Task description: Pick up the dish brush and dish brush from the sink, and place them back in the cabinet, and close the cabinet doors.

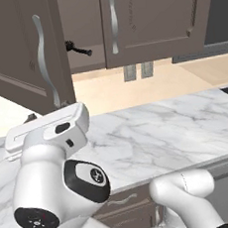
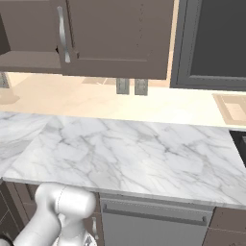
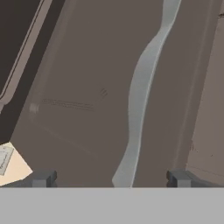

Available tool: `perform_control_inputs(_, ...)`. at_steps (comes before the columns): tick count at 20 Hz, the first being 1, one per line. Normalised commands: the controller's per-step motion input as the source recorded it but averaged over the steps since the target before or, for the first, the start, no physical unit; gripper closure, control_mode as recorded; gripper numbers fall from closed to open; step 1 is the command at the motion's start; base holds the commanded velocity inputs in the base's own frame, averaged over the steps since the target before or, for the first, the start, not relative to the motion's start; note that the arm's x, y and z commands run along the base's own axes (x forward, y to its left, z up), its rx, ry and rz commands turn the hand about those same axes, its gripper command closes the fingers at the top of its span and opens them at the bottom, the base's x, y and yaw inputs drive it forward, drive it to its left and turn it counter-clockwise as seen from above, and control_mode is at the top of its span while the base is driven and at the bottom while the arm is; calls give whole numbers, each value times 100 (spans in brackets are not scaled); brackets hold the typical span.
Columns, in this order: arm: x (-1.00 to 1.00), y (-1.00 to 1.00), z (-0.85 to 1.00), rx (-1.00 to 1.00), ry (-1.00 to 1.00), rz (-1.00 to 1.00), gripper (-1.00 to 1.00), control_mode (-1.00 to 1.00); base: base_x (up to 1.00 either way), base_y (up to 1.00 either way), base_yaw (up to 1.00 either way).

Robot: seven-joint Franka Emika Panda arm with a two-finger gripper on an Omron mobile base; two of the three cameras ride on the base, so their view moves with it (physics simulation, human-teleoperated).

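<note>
White marble counter (image 2: 129,149) under grey-brown cabinet (image 1: 155,17), L door (image 1: 25,55) ajar; pincer (image 3: 111,178) wide open, empty.

Grey-brown wall cabinet (image 1: 150,17), left door (image 1: 24,50) swung open, right door (image 1: 156,22) shut, wavy silver handle (image 1: 44,58) on each, black dish brush (image 1: 77,48) lay on the shelf inside.

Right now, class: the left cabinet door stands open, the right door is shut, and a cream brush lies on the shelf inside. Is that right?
Not quite. The brush on the cabinet shelf is black, not cream, as the left base view shows. The left door does stand open and the right door is shut.
</note>
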Motion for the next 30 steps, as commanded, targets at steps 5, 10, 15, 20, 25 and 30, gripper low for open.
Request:
perform_control_inputs(5,15,25,-17,0,-1,1,-100,-100,0,0,0)
perform_control_inputs(10,20,10,-9,0,-4,1,-100,-100,0,0,0)
perform_control_inputs(15,31,1,-3,0,-5,0,-100,-100,0,0,0)
perform_control_inputs(20,29,0,0,0,-5,0,-100,-100,0,0,0)
perform_control_inputs(25,25,2,-1,0,-5,0,-100,-100,0,0,0)
perform_control_inputs(30,26,0,0,0,-2,0,-100,-100,0,0,0)
